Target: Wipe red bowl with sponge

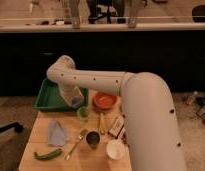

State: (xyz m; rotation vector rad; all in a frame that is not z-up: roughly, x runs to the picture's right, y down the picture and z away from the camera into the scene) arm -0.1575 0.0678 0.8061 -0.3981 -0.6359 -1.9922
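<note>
Gripper: at far left corner of desk, over right rim of green tray, just left of red bowl; pointed downward, suited to a pick from above.
Gripper state: cannot tell how far open, nor whether anything is held; tip hidden by wrist housing.
Bowl position: far edge of desk, near its middle; upright, opening upward, apart from gripper; inside reachable from above.
Sponge: not identifiable; possibly in tray below gripper, possibly already held; cannot tell.
Arm: entering from right edge, running along far edge, elbow raised above tray; judged held high to pass over items on desk.
Green cup: just in front of tray's right corner, between tray and bowl; nearest obstacle to a sideways move.
Other items: blue cloth and fork toward left edge; dark cup and white cup toward near edge.
Step in hand: cannot tell whether sponge is already being carried to bowl; wiping not yet begun.
Next move: if sponge is held, short shift right along far edge, then descent into bowl; clearance over green cup required.
Risk: bowl unsecured, likely to slide under wiping pressure.
</note>
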